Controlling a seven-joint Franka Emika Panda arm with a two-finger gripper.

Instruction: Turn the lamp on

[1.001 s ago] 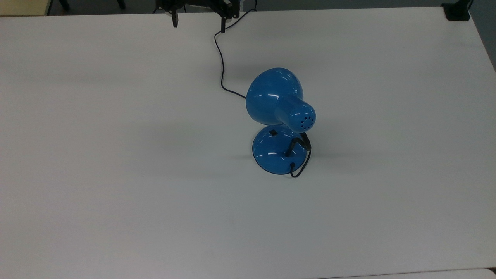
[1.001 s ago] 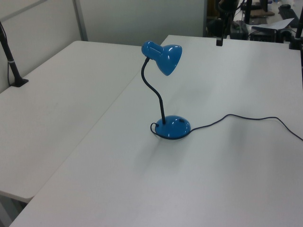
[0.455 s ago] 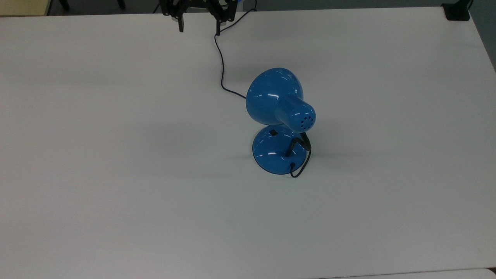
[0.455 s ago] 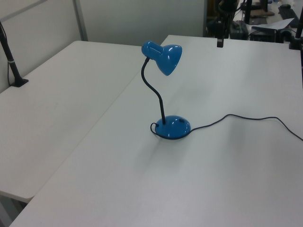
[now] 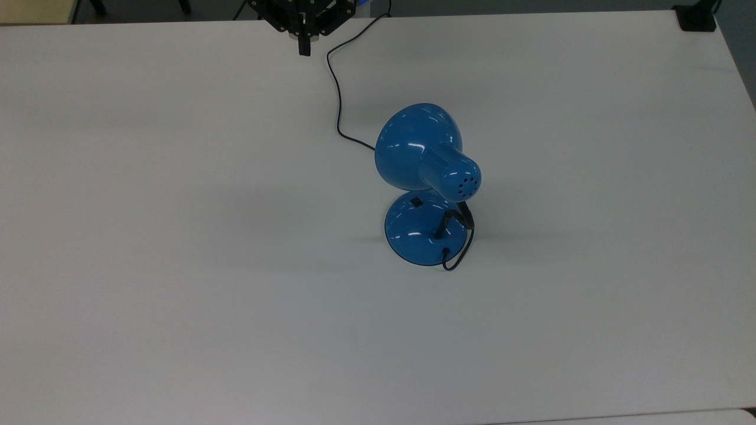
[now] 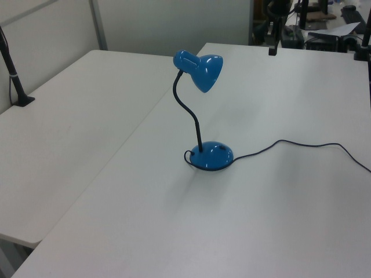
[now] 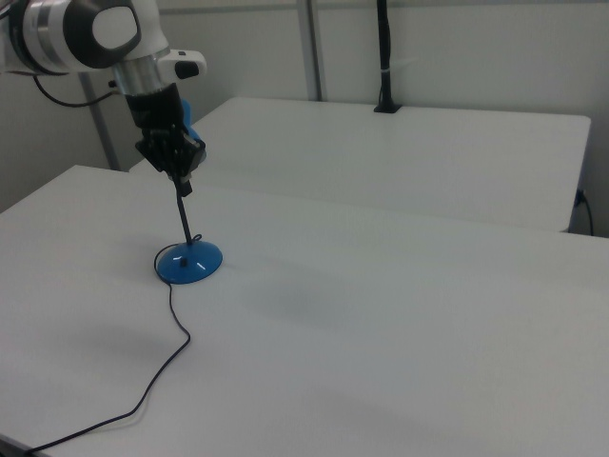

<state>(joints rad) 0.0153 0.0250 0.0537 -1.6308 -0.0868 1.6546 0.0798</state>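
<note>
The blue lamp [image 5: 420, 150] stands near the middle of the white table [image 5: 177, 236], its bell shade tipped toward the top view's upper left. A small black switch [image 5: 416, 202] sits on its round base [image 5: 420, 235]. No glow shows under the shade [image 6: 203, 70]. Its thin black cord [image 5: 337, 94] runs to the table's far edge. My gripper [image 5: 304, 48] hangs above that far edge, well away from the lamp, shut with nothing between its fingers. In the right view the gripper [image 7: 184, 187] stands in front of the lamp's neck, above the base [image 7: 188, 262].
A black clamp [image 5: 697, 18] sits at the table's far right corner in the top view. A second white table [image 6: 64, 121] adjoins on the left view's left, with a black post [image 6: 14, 75] clamped to it. Desks with equipment [image 6: 324, 29] stand beyond the far edge.
The gripper's fingers have closed from wide apart to shut, and the hand has dropped slightly toward the table's far edge. The lamp has not moved.
</note>
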